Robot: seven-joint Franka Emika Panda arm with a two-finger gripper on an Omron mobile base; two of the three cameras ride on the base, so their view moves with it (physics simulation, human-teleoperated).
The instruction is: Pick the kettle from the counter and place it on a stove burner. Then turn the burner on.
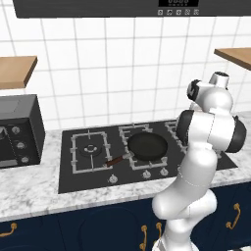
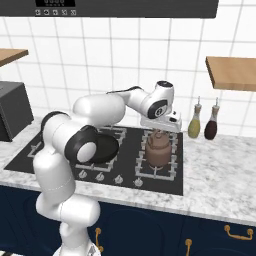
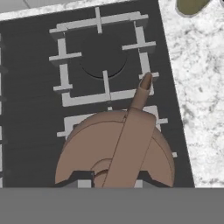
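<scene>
The brown-copper kettle (image 2: 158, 152) is over the front right stove burner (image 2: 156, 170) of the black cooktop. Whether it rests on the grate or hangs just above it I cannot tell. My gripper (image 2: 159, 133) reaches down from above and is shut on the kettle's arched handle. In the hand view the kettle (image 3: 87, 151) sits right below, its handle running up between my gripper (image 3: 111, 178) tips and its spout pointing at the bare rear burner (image 3: 103, 61). The marbled counter (image 2: 220, 167) lies to the right.
A black frying pan (image 1: 147, 146) occupies the middle burner, and the left burner (image 1: 90, 149) is bare. Silver knobs (image 1: 113, 179) line the cooktop's front. A yellow bottle (image 2: 194, 125) and a dark bottle (image 2: 211, 126) stand right of the stove. A toaster oven (image 1: 17, 130) sits far left.
</scene>
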